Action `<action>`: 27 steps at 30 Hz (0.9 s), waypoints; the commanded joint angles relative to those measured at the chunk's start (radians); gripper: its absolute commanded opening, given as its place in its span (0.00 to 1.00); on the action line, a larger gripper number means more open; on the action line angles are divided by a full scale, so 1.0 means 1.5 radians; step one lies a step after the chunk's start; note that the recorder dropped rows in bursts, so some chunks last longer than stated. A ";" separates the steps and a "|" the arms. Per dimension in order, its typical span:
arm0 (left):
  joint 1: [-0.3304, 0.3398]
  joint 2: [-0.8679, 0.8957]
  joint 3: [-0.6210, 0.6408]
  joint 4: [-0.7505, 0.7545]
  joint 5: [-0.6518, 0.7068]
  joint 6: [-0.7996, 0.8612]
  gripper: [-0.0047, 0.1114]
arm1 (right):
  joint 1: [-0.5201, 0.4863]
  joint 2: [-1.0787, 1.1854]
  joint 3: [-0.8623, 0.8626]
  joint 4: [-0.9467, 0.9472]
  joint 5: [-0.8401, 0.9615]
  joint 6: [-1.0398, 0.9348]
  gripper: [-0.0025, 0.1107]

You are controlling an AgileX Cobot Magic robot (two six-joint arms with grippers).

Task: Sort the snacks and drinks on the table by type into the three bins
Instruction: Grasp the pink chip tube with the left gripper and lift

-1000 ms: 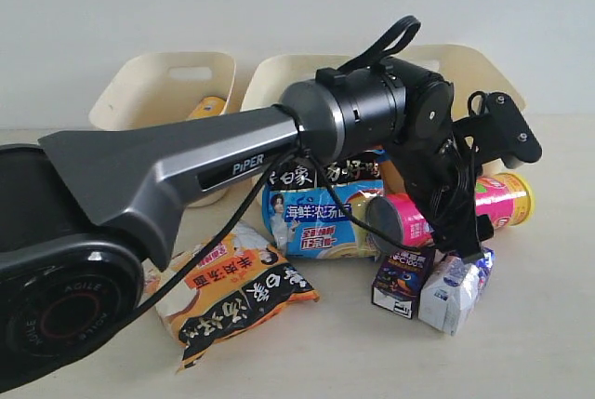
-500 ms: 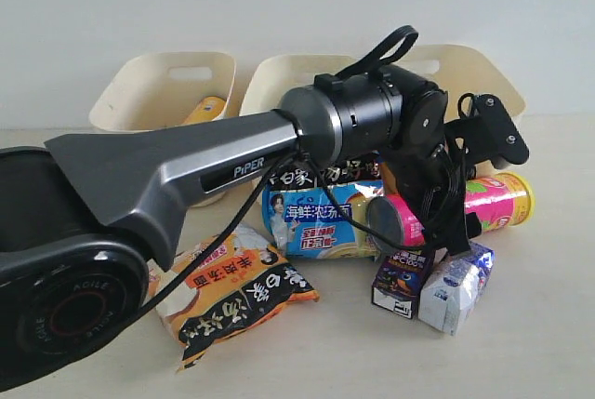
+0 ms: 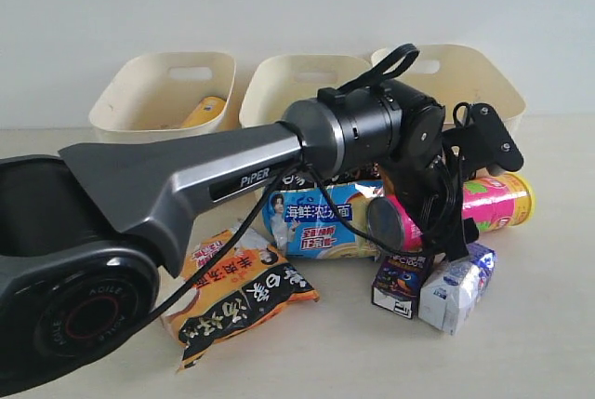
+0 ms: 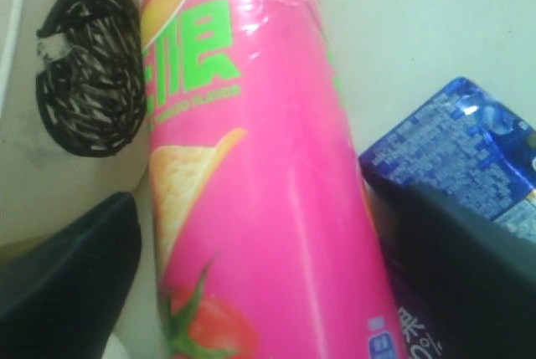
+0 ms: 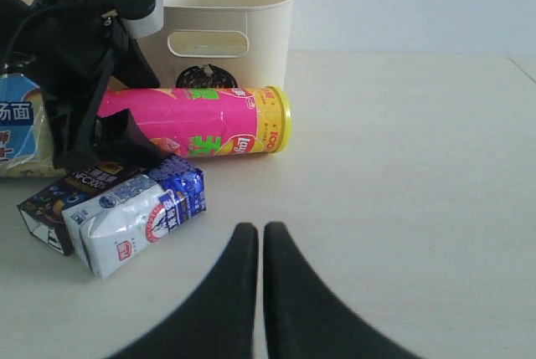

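The pink chip tube (image 3: 493, 202) lies on the table in front of the right bin (image 3: 456, 73). My left gripper (image 3: 437, 222) reaches across and straddles the tube (image 4: 268, 166), one finger on each side. It is open, with a sliver of gap at one finger (image 4: 71, 284). The dark purple carton (image 3: 400, 283) and the white-and-blue carton (image 3: 456, 287) lie just before the tube. The blue-and-black packet (image 3: 321, 218) and the orange-and-black packet (image 3: 242, 292) lie to the left. The yellow tube (image 3: 206, 109) sits in the left bin (image 3: 167, 92). My right gripper (image 5: 262, 238) is shut and empty over bare table.
The middle bin (image 3: 297, 78) stands between the other two, against the wall. A black scribbled circle (image 5: 205, 74) marks the right bin's front (image 5: 226, 41), close behind the pink tube. The left arm's big dark body (image 3: 186, 185) hides much of the table's left.
The left wrist has crept slightly down and to the left over the pink tube. The tube, cartons and packets lie where they were.
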 commanded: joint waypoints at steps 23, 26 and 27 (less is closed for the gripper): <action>-0.016 -0.049 -0.002 0.067 -0.003 -0.039 0.08 | -0.001 -0.004 0.003 -0.001 -0.006 0.000 0.02; -0.020 -0.061 -0.002 0.066 -0.001 -0.039 0.08 | -0.001 -0.004 0.003 -0.001 -0.006 0.000 0.02; -0.022 -0.067 -0.002 0.064 0.002 -0.039 0.08 | -0.001 -0.004 0.003 -0.001 -0.006 0.000 0.02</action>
